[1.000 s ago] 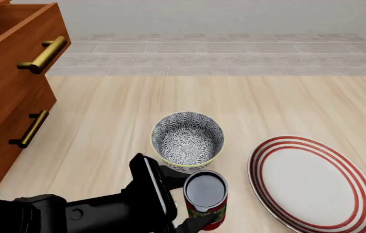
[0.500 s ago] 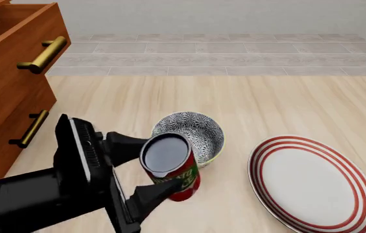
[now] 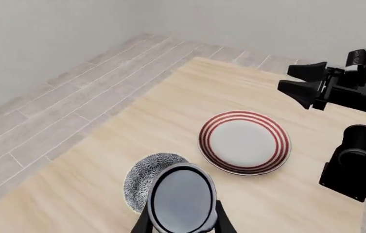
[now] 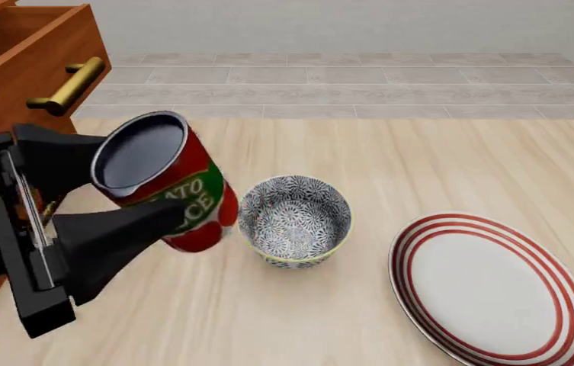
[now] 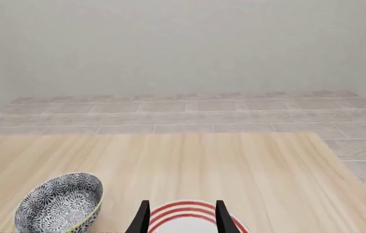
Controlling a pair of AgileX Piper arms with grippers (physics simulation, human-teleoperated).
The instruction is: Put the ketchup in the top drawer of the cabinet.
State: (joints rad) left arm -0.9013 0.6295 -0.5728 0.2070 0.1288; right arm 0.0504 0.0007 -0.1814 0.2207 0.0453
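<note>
Left gripper point(image 4: 129, 200) clamped on the ketchup point(image 4: 168, 184), aloft: lift clear over the open top drawer point(image 4: 24, 57) front, level.

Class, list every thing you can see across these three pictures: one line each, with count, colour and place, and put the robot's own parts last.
ketchup: one, red label, grey top; held tilted above the table, left of the bowl.
bowl: one, grey patterned; table centre.
plate: one, white with red rings; right of the bowl.
cabinet: one, reddish-brown; far left.
top drawer: one, open, brass handle.
table: one, pale wood.
left end effector: black, shut on the ketchup.
right end effector: black, open above the plate.
</note>
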